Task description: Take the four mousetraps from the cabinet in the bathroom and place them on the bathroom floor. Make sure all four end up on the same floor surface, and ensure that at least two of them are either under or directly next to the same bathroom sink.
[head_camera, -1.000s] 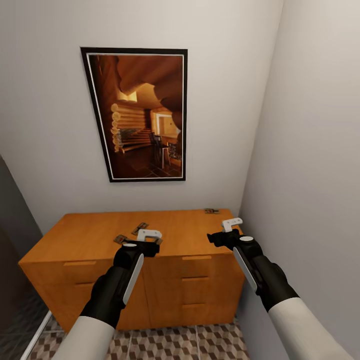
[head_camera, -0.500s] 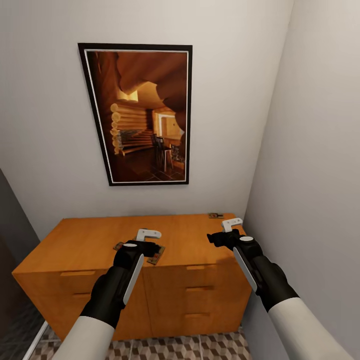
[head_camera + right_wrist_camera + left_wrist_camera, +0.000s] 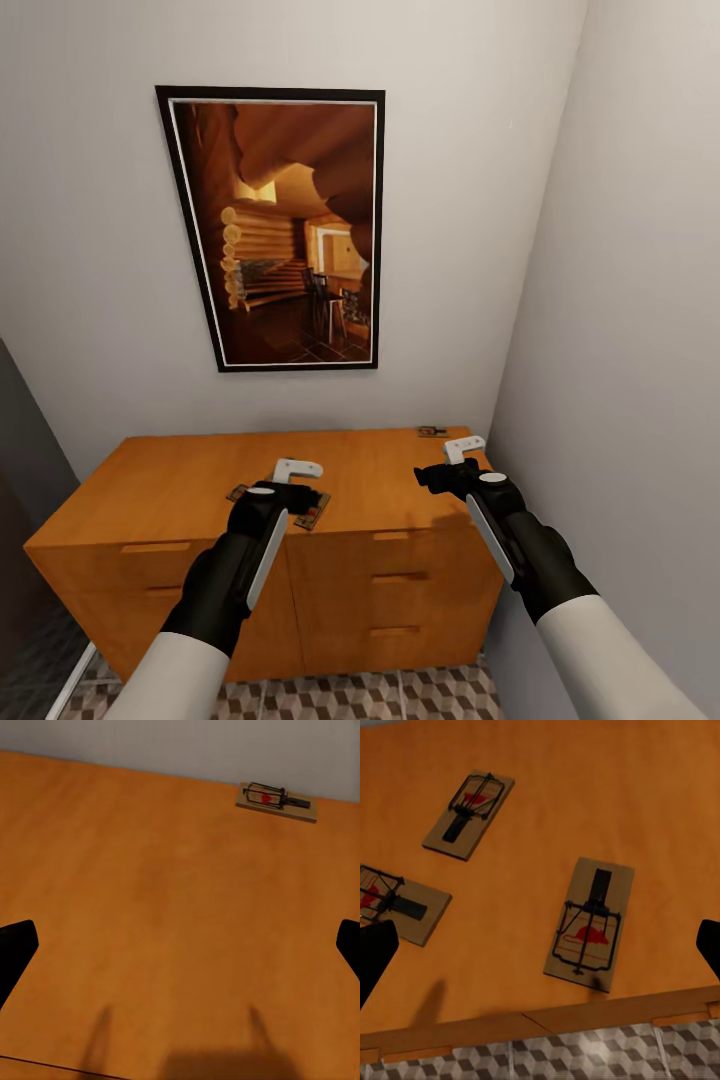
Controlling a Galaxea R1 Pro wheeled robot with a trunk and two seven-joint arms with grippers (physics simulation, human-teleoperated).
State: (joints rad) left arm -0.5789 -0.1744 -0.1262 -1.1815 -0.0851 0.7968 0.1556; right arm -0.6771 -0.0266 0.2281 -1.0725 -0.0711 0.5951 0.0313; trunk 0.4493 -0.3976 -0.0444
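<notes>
The orange-brown cabinet [image 3: 180, 480] stands against the wall under a picture. In the left wrist view three mousetraps lie flat on its top: one in the middle [image 3: 590, 922], one further back [image 3: 470, 813], and one cut by the frame edge [image 3: 394, 904]. My left gripper [image 3: 540, 952] hovers open above them, near the cabinet's front edge. From the head view this left gripper [image 3: 297, 470] partly hides those traps [image 3: 312, 512]. Another mousetrap [image 3: 275, 799] lies at the back right corner [image 3: 432, 432]. My right gripper [image 3: 463, 448] hangs open over bare cabinet top [image 3: 180, 907].
A framed picture [image 3: 275, 230] hangs above the cabinet. A white side wall [image 3: 640, 350] runs close along the right arm. Cube-patterned bathroom floor [image 3: 330, 695] shows in front of the drawers. A dark surface [image 3: 20, 470] sits at the left.
Since a second ago the whole view has shifted, with the cabinet larger and lower in frame. Both grippers keep their place in the picture. Nothing differs over the last half second.
</notes>
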